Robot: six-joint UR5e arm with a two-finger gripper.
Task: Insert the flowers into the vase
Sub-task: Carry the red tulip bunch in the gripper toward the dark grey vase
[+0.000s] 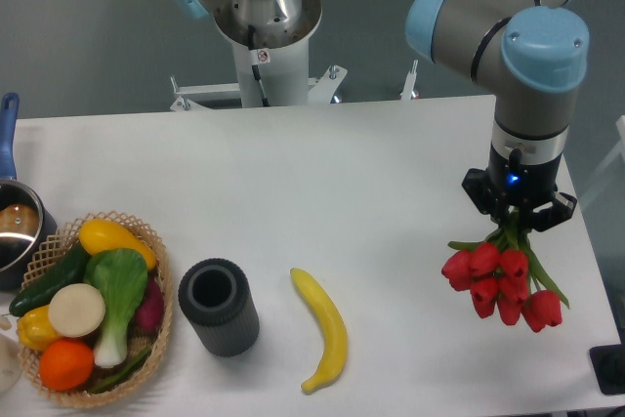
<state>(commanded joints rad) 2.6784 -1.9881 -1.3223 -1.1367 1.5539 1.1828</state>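
Pincer holding the flowers at the counter's right end, vase far off to the left.

The pincer (515,217) is clamped on the green stems of the flowers (498,280), whose red heads hang just below it, tilted toward the lower right, over the white counter (342,173). The vase (218,306) stands upright well apart to the left, mouth open, between a wicker basket (156,241) of vegetables and a banana (326,327). A steel pot (15,227) sits at the left edge.

Your arm (508,17): silver-grey tube links, pale blue joint caps. Black wrist section with a small blue light. Black pincer (516,222). Silver base column (264,36) bears a small red-and-white sticker.
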